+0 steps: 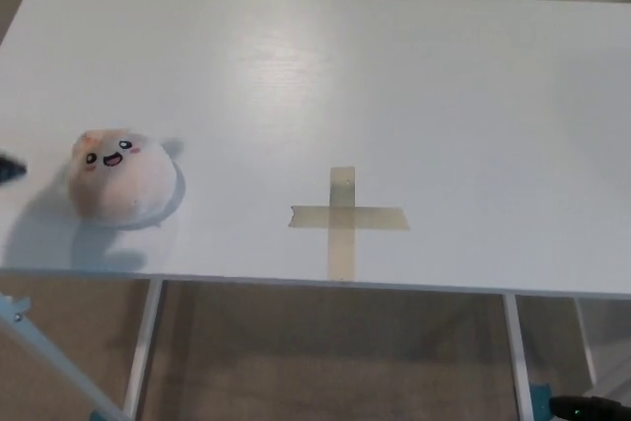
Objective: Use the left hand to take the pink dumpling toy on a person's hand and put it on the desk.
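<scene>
The round pink plush dumpling toy [121, 177] with a smiling face sits alone on the white bench [394, 86], near its left and front edges. Only two dark fingertips of the left robot hand [8, 171] show at the left border, apart from the toy, and its fingers are open. Well to the right lies a tape cross [343, 217], with wide bare surface behind.

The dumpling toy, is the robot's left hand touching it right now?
Apart. The head view shows bare white desk between the dumpling toy and the dark tips of the left hand at the picture's left edge.
</scene>
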